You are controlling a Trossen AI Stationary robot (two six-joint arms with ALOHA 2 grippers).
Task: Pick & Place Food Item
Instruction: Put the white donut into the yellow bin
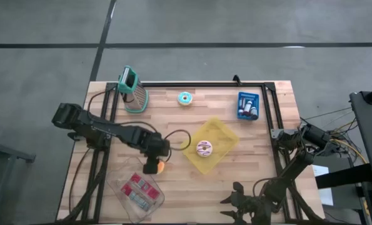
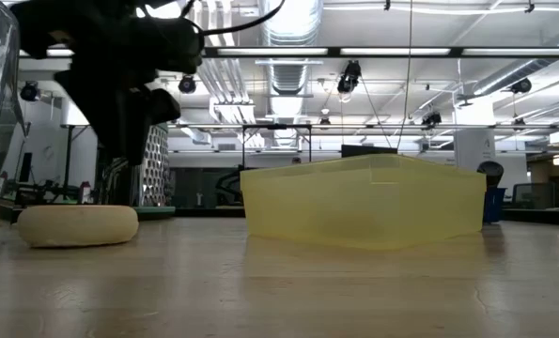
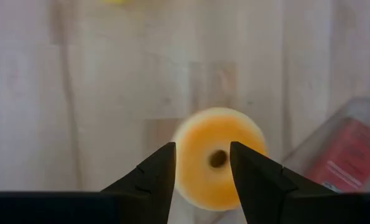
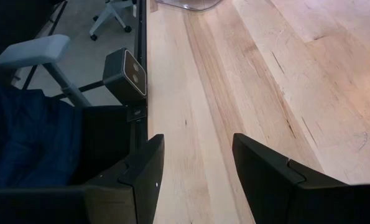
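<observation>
An orange ring doughnut (image 3: 217,158) lies flat on the wooden table, near its front left; it also shows in the high view (image 1: 162,167) and the low view (image 2: 77,225). My left gripper (image 3: 202,169) is open and points down right above the doughnut, clear of it in the low view (image 2: 129,113). A yellow tray (image 1: 222,134) stands at the table's middle with a purple-and-white doughnut (image 1: 204,148) in it. My right gripper (image 4: 197,168) is open and empty over the table's front right edge (image 1: 242,201).
A clear plastic box (image 1: 139,190) with a red pack in it lies near the front left, close to the orange doughnut. A teal doughnut (image 1: 185,98), a teal grater (image 1: 132,90) and a blue basket (image 1: 249,106) stand along the far edge.
</observation>
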